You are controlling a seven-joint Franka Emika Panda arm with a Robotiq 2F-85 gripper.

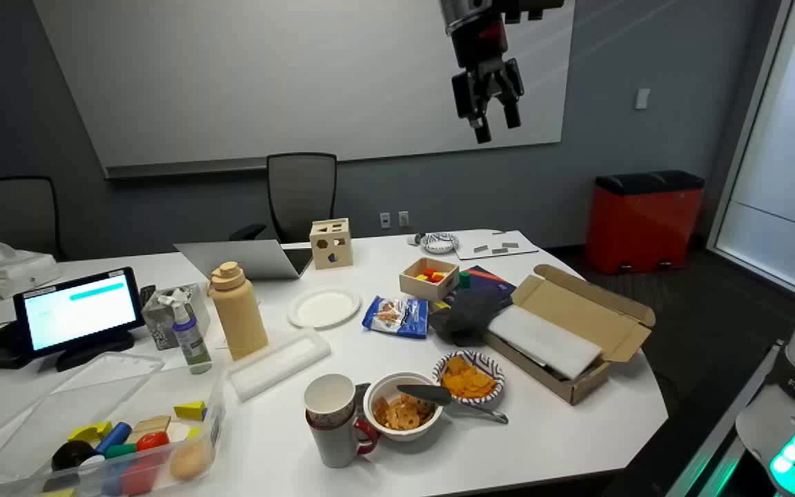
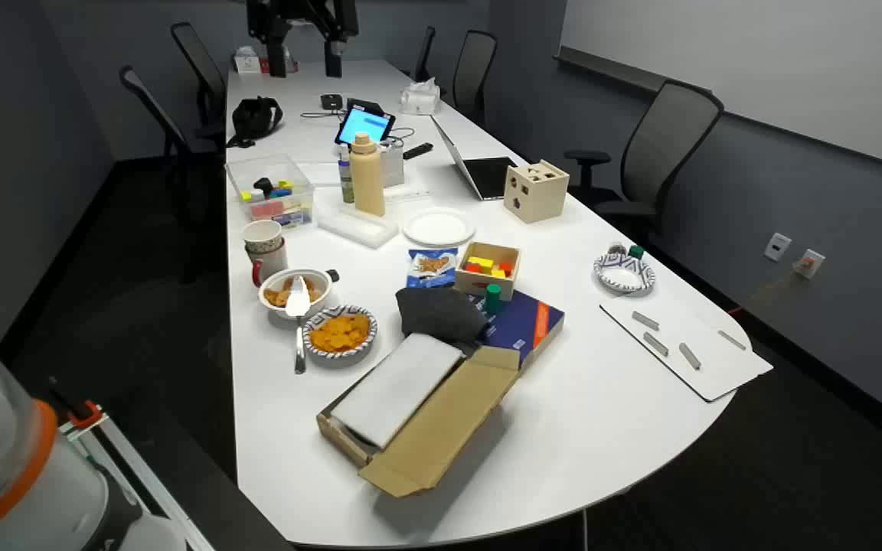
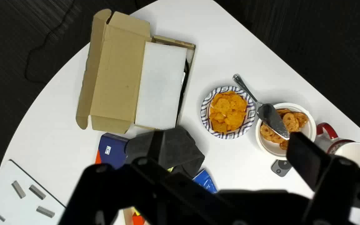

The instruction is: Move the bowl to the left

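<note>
The bowl (image 1: 498, 379) is a small round paper bowl with a blue-and-white patterned rim, full of orange-yellow chips. It stands upright on the white table near the front edge, and shows in an exterior view (image 2: 341, 353) and in the wrist view (image 3: 205, 114). My gripper (image 1: 498, 129) is open and empty, high above the table in both exterior views (image 2: 305, 73). In the wrist view the fingers (image 3: 227, 140) are spread wide, and the bowl shows beyond them, well below. A metal spatula (image 3: 270, 117) lies right beside the bowl, its blade over the white bowl.
The white bowl (image 3: 260, 137) with brownish food and stacked cups (image 1: 339, 435) stand to one side. An open cardboard box (image 3: 119, 75) lies on the opposite side. A dark cloth (image 3: 167, 150), a blue snack bag (image 1: 397, 317) and a block box (image 1: 425, 284) lie behind.
</note>
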